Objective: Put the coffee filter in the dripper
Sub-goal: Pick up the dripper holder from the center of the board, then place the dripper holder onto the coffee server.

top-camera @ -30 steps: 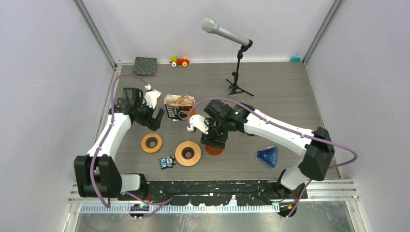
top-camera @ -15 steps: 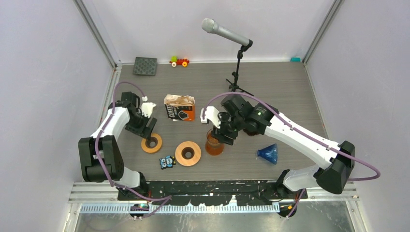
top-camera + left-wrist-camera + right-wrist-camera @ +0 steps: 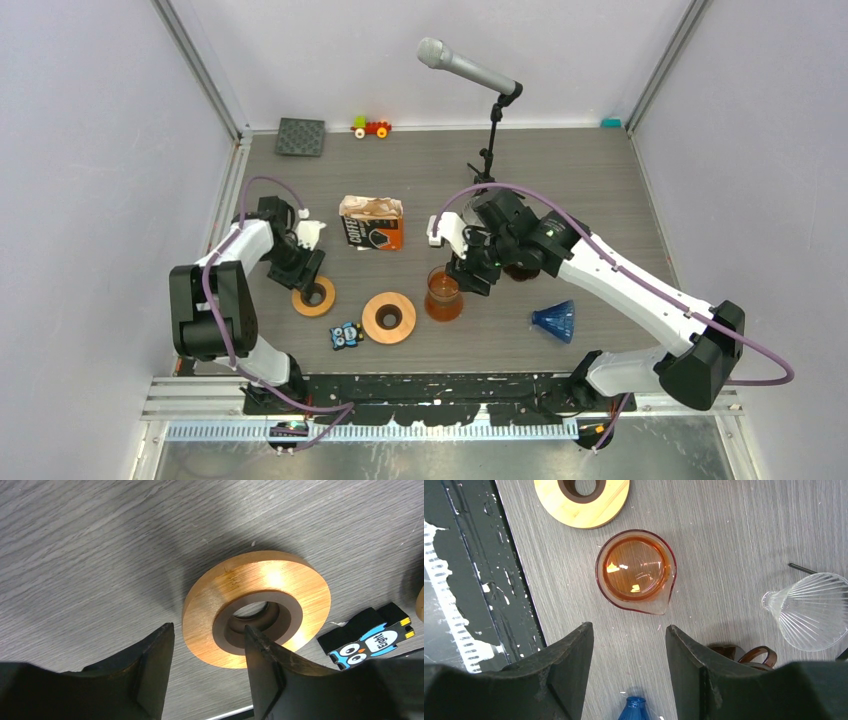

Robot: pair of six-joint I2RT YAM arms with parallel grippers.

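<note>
Bench (image 3: 600, 180), dark woodgrain. Left pincer (image 3: 206, 630): partly open and empty, one finger outside the small wooden ring (image 3: 280, 575), the other over its hole. Right pincer (image 3: 629, 627): open and empty above the amber server (image 3: 636, 570). Blue dripper (image 3: 555, 320) lies on its side, near right. Clear ribbed dripper (image 3: 811, 611): seen in the right wrist view only. Coffee pack (image 3: 372, 222): centre, brown paper at its mouth (filters or not, cannot tell). Owl block (image 3: 372, 642): reads "Eight".

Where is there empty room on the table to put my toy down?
Bare wood lies at the back: between the toy car and the mic stand, and again to the right of the stand. Near the front it is crowded: two rings, an owl block and a glass jug.
</note>
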